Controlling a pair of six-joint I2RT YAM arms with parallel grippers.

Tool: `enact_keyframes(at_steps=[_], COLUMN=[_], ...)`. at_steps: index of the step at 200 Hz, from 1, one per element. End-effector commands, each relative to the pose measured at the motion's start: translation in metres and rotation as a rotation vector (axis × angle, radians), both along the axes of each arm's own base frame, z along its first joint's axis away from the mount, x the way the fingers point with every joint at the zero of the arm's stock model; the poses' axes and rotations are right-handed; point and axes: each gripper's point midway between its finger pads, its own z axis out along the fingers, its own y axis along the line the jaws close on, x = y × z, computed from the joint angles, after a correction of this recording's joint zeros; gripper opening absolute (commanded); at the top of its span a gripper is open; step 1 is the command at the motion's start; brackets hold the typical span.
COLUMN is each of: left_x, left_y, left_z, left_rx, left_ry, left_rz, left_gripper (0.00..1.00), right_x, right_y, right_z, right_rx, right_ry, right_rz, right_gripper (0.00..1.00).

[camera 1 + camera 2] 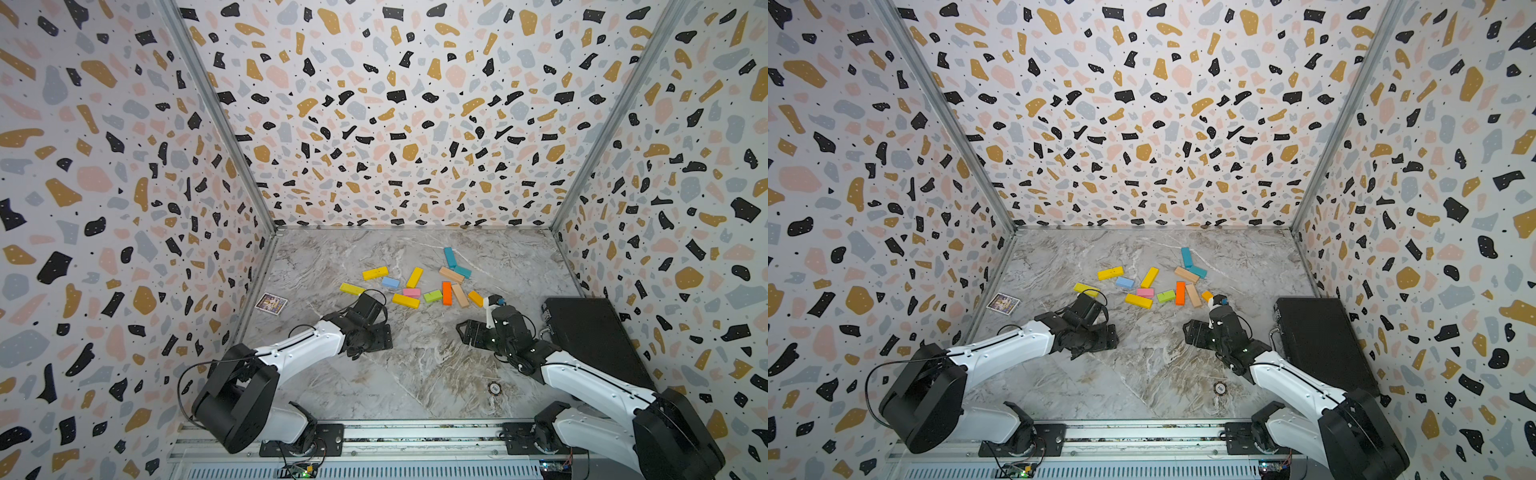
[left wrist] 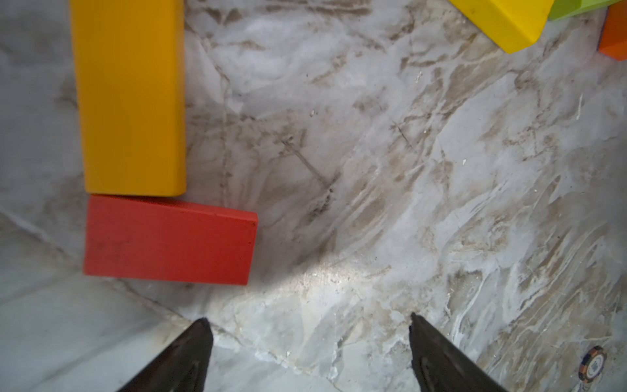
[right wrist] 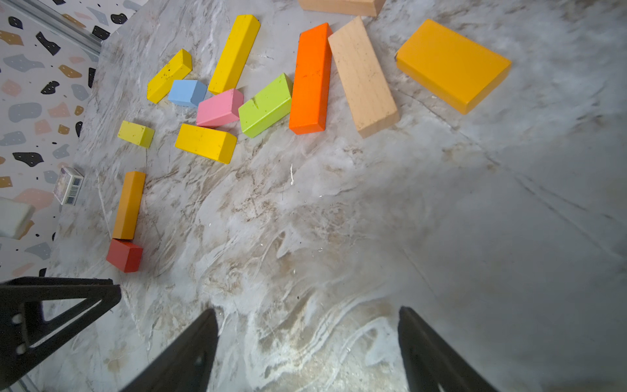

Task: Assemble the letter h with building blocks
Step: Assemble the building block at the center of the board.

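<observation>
The building blocks point(image 1: 406, 301), small painted wooden bars, lie scattered flat at the middle of the grey marble tabletop point(image 1: 415, 374) in both top views. Yellow bars sit on the left of the cluster, around a short light-blue block point(image 1: 390, 282) and a short pink block point(image 1: 411, 292). A lime-green block point(image 1: 432, 296), a long orange bar point(image 1: 446, 293) and a tan bar point(image 1: 460, 295) lie right of them, and two teal bars point(image 1: 450, 257) lie at the upper right. In its wrist view the left gripper point(image 2: 308, 320) is released, its jaws spread over bare marble. Close by, a long amber-yellow bar point(image 2: 130, 98) lies with a short red block point(image 2: 168, 239) butted against its end in an L. The right gripper point(image 3: 307, 310) is likewise spread and empty, just below the cluster's right end. A small printed card point(image 1: 271, 303) lies at the table's left edge, and a black case point(image 1: 594, 332) lies at the right.
</observation>
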Motion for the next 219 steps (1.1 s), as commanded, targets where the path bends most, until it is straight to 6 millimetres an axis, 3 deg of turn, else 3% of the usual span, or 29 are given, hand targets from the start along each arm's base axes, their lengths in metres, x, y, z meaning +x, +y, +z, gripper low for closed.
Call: enact_keyframes(at_steps=[1, 55, 219], left_x=[0.001, 0.002, 0.009], left_y=[0.003, 0.006, 0.009], left_z=[-0.010, -0.023, -0.025], left_rx=[0.023, 0.059, 0.097], left_ry=[-0.001, 0.015, 0.010], left_rz=[0.010, 0.007, -0.003], left_gripper=[0.90, 0.90, 0.89], right_x=[-0.001, 0.000, 0.000], right_y=[0.000, 0.000, 0.000], right_z=[0.003, 0.003, 0.002], right_rx=[-0.008, -0.007, -0.008], right_ry=[-0.008, -0.009, -0.006], right_rz=[0.002, 0.002, 0.003], right_gripper=[0.85, 0.85, 0.85])
